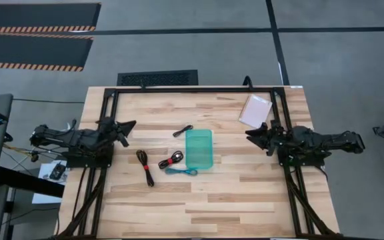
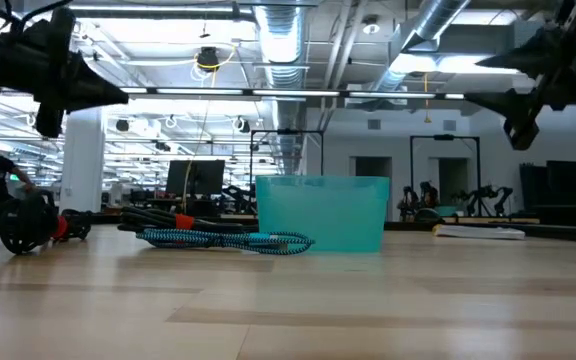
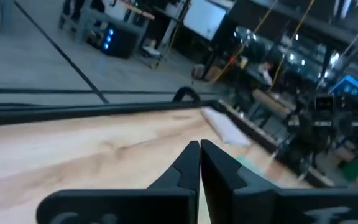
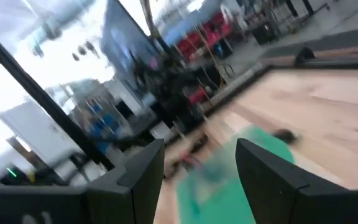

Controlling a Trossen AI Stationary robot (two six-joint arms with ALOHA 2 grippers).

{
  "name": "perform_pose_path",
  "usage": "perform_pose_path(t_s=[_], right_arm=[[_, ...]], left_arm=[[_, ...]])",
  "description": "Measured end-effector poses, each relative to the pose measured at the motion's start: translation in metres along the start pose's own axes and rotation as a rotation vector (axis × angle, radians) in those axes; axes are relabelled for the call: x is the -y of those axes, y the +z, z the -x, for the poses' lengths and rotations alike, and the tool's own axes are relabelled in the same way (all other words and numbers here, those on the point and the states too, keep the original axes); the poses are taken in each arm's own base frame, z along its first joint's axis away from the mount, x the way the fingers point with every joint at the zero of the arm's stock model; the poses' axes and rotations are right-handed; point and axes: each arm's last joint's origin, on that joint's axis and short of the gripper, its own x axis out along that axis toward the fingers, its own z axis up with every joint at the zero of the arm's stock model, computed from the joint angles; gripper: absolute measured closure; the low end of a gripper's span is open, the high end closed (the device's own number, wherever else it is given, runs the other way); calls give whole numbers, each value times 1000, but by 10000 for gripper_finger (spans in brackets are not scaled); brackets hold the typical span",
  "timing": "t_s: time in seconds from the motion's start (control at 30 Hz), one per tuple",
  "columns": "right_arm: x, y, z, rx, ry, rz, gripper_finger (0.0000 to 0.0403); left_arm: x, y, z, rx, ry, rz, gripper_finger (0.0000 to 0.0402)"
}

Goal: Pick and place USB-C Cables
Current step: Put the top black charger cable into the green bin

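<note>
Several USB-C cables lie flat on the wooden table left of the translucent teal tray (image 1: 199, 148): a black one (image 1: 183, 131) at the far side, a long black one with a red tie (image 1: 145, 165), a short black one with a red tie (image 1: 172, 160) and a teal-blue one (image 1: 182, 172). The teal-blue cable (image 2: 223, 239) lies in front of the tray (image 2: 321, 212) in the low view. My left gripper (image 1: 132, 124) is shut and empty, raised above the table's left side. My right gripper (image 1: 249, 135) is open and empty, raised right of the tray (image 4: 229, 180).
A white flat packet (image 1: 255, 110) lies at the table's far right corner. A black frame runs along the table's far edge and both sides (image 1: 192, 89). Bare wood spreads across the table's near half (image 1: 199, 207).
</note>
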Motion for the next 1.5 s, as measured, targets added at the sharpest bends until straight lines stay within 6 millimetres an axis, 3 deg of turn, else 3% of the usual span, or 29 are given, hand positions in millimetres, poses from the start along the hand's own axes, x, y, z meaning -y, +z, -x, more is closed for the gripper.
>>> perform_pose_path(t_s=[0.17,0.43,0.67,0.83,1.07,1.27,1.37,1.5], right_arm=[[-13,18,2,124,62,-4,180],[-41,52,-13,222,68,184,180],[-79,92,-65,97,-64,418,180],[-98,105,-105,-165,-188,481,180],[-121,92,-135,-405,-225,427,180],[-130,69,-142,-478,-225,353,180],[-134,52,-148,-503,-243,302,180],[-141,14,-161,-578,-217,295,180]], left_arm=[[10,16,1,105,-102,97,380],[23,28,6,122,-432,77,341],[22,28,6,133,-392,81,359],[26,30,6,64,-451,67,356],[40,24,0,-256,-492,-27,312],[62,20,-14,-502,-462,-156,273],[74,18,-23,-585,-424,-215,260],[86,8,-35,-660,-436,-297,251]])
